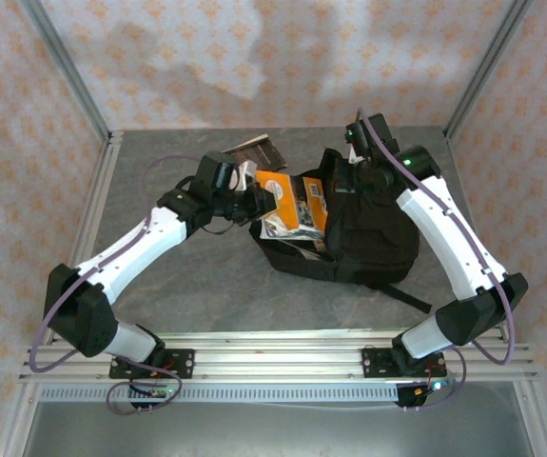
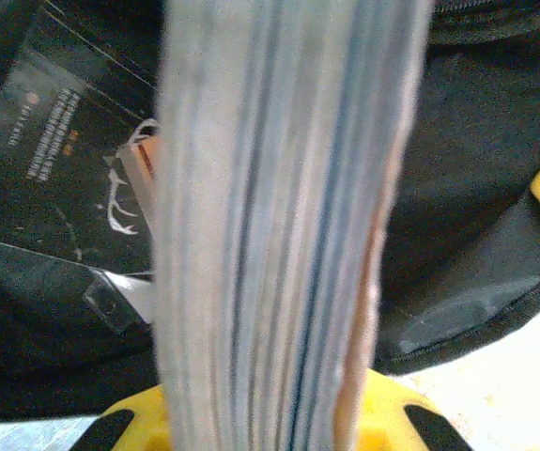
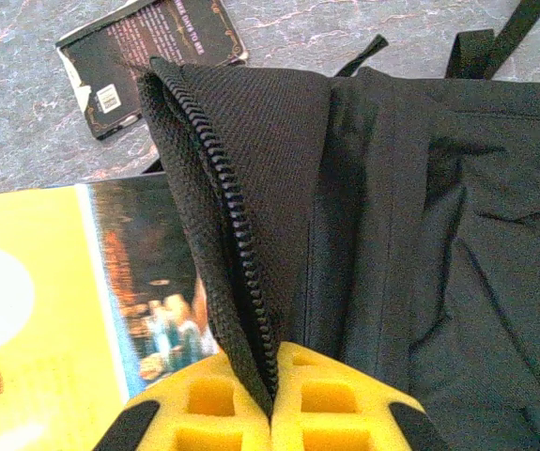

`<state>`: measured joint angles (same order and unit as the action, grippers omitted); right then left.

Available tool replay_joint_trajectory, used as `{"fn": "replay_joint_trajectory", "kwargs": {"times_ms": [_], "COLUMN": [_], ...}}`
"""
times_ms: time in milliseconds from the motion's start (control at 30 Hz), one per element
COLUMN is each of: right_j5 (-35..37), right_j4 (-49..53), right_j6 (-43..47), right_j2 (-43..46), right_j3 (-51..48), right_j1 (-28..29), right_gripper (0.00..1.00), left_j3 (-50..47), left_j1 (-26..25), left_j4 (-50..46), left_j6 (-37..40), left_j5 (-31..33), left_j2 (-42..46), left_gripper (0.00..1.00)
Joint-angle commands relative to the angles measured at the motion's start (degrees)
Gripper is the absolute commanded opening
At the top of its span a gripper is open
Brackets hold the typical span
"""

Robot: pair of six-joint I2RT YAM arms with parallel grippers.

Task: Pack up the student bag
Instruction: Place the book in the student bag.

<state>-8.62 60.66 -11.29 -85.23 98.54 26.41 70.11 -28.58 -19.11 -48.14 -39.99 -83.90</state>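
Note:
The student bag (image 1: 368,233) lies right of centre on the table, its opening facing left. My right gripper (image 1: 353,169) is shut on the zippered edge of the bag's flap (image 3: 223,188) and holds it up; its yellow fingers (image 3: 345,404) pinch the zipper (image 3: 251,310). My left gripper (image 1: 247,193) is shut on an orange-and-yellow book (image 1: 290,202) held on edge, its far end inside the bag's mouth. In the left wrist view the book's page edges (image 2: 279,225) run up between the yellow fingers (image 2: 392,413), with black bag fabric (image 2: 476,169) around them.
A black-covered book (image 1: 255,150) lies flat on the grey table (image 1: 178,286) behind the left gripper; it is the same black-covered book (image 3: 147,52) that lies beyond the flap in the right wrist view. A dark printed cover (image 2: 54,141) lies by the opening. A strap (image 1: 408,297) trails toward the near right.

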Motion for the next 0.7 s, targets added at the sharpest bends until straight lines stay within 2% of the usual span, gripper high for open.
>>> {"fn": "replay_joint_trajectory", "kwargs": {"times_ms": [0,167,367,500,600,667], "right_j5": [-2.7,-6.9,-10.6,-12.9,-15.2,-16.5], "right_j4": [-1.4,-0.9,0.3,0.2,-0.8,-1.5], "right_j6": [1.4,1.1,0.5,-0.1,-1.2,-2.0], "right_j2": [3.6,2.9,1.1,0.2,-0.2,-0.6], "right_j3": [2.8,6.2,9.3,10.4,9.9,9.3], "right_j1": [-0.4,-0.4,-0.4,-0.4,-0.4,-0.4], "right_gripper": [0.0,0.0,0.0,0.0,0.0,0.0], "left_j3": [3.8,5.3,7.1,9.2,13.1,17.2], "left_j1": [-1.8,-3.1,-4.9,-6.1,-7.6,-8.9], "left_j4": [7.0,8.9,19.4,27.5,29.1,25.8], "left_j6": [-0.5,-0.2,-4.1,-9.5,-11.7,-10.6], "left_j5": [-3.2,-3.2,-4.1,-4.1,-3.9,-3.8], "left_j2": [-2.6,-7.7,-15.4,-23.0,-29.9,-33.8], "left_gripper": [0.0,0.0,0.0,0.0,0.0,0.0]}}
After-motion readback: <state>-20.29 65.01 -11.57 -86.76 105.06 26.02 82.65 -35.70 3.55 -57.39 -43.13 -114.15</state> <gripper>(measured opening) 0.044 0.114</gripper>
